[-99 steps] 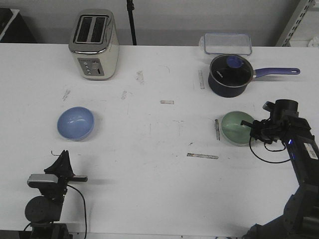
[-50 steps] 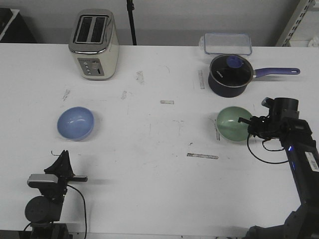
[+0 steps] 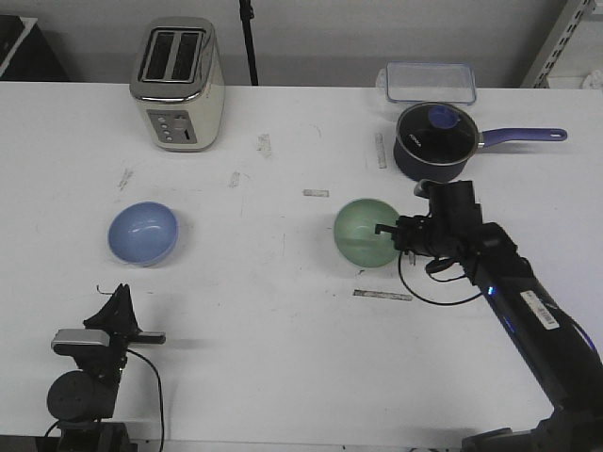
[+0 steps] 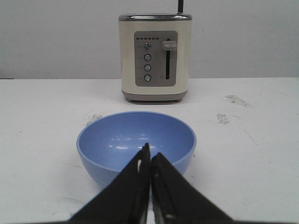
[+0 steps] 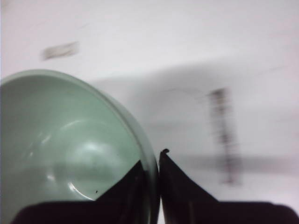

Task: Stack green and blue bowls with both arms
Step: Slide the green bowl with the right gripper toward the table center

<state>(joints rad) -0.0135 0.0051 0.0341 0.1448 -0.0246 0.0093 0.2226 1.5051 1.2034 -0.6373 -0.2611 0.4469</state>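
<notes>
right gripper [image 3: 388,233] pinched on the green bowl [image 3: 366,233] rim, one finger inside, one outside; bowl apparently lifted, front-left of the saucepan [image 3: 433,142] | left gripper [image 4: 150,161] fingers pressed together, holding nothing, just short of the blue bowl [image 4: 136,143] | blue bowl far left of saucepan | white scuffed table [image 3: 283,311], toaster [image 3: 177,83] at back

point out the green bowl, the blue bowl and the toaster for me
green bowl [image 3: 363,232], front view, on its inner surface near the middle
blue bowl [image 3: 142,232], front view, on the middle of its inside
toaster [image 3: 177,83], front view, on its cream body just below the slots
</notes>
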